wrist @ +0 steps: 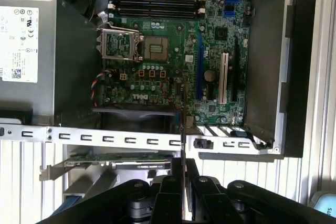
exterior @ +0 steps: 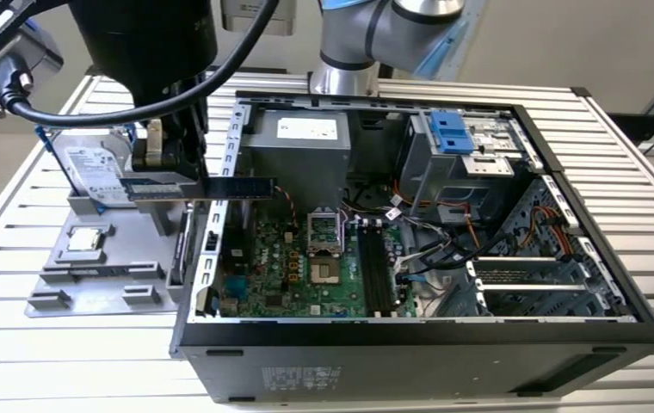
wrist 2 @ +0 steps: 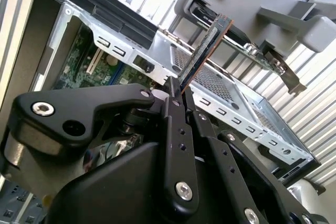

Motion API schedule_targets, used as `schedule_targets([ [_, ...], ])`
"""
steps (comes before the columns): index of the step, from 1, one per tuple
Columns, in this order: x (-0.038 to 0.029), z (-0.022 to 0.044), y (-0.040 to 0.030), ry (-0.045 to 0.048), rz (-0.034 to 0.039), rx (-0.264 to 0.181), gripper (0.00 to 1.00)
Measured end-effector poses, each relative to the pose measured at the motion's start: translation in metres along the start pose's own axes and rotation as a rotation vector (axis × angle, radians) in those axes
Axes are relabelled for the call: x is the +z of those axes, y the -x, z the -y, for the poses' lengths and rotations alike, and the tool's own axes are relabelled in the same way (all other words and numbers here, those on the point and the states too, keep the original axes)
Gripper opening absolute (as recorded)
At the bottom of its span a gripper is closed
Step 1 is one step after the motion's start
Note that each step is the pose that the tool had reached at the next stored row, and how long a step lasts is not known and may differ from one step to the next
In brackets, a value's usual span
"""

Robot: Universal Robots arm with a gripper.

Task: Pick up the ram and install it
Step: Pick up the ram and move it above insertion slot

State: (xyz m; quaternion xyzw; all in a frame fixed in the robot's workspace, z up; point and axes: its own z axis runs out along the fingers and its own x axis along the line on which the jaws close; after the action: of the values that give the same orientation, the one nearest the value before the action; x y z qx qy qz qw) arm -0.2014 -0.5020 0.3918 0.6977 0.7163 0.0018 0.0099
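Note:
The ram is a thin dark stick held level in the air above the left wall of the open computer case, as the exterior view shows it. My gripper is shut on it from above. In both wrist views the ram shows edge-on, sticking out from between the fingertips of the gripper. The black memory slots lie on the green motherboard inside the case, some way from the stick.
A grey fixture tray stands at the exterior view's left with a hard drive, a square silver chip and a bracketed card. A grey power supply, drive cage and loose cables crowd the case.

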Motion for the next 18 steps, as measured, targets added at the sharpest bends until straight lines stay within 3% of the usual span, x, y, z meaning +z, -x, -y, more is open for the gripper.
schedule_targets([
  [18,0.0002,-0.0146,0.0004,0.0,0.0001,0.0,0.0],
])
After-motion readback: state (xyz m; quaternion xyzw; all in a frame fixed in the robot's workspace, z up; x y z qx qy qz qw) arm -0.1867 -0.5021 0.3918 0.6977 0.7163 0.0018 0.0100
